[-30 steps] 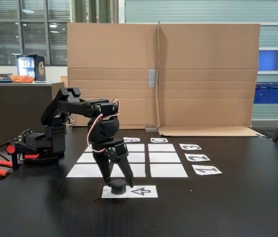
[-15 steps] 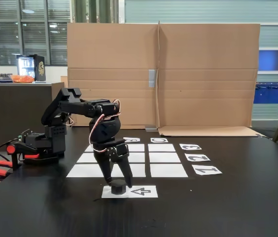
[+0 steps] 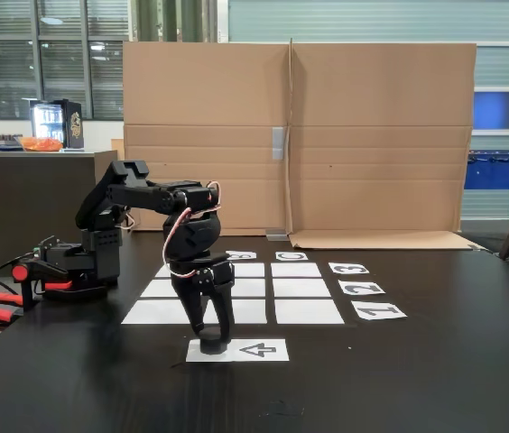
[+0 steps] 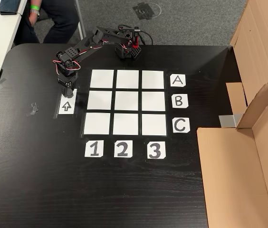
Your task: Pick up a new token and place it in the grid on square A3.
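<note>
Your gripper (image 3: 210,330) is straight down over the token (image 3: 212,343), which sits on the surface at the blank end of the arrow strip (image 3: 259,349). In the fixed view the fingers (image 3: 223,317) straddle it, tips low on either side, and look closed in around it; real contact I can't tell. Token is a squat puck, so no long axis to align. From above, square A3 (image 4: 152,79) lies at the far right of the top row of the grid (image 4: 126,102), by the A card (image 4: 177,80). Lift, then swing right.
</note>
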Motion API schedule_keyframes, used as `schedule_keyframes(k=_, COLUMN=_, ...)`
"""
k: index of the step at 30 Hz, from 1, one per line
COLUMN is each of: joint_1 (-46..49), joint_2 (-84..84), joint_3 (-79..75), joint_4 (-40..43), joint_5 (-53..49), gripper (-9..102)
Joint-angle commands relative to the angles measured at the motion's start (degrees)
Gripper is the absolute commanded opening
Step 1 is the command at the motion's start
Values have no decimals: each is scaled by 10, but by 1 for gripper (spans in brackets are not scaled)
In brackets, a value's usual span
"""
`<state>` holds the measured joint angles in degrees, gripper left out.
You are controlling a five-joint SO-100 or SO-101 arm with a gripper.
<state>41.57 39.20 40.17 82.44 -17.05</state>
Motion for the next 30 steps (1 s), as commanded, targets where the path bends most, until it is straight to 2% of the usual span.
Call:
schedule_keyframes(k=1, joint_1=-6, joint_2=5, joint_3=-19, joint_4=2, joint_5=-4, gripper=14)
schedule_keyframes(k=12, joint_1=-7, joint_2=10, joint_3=-47, joint_4=35, joint_5=-5, gripper=13)
schedule_keyframes(k=22, joint_1=-37, joint_2=14, joint_3=-212, joint_4=165, joint_5=4, gripper=13)
schedule_keyframes(k=30, joint_1=-83, joint_2=156, joint_3=-120, joint_4=171, joint_5=5, gripper=13)
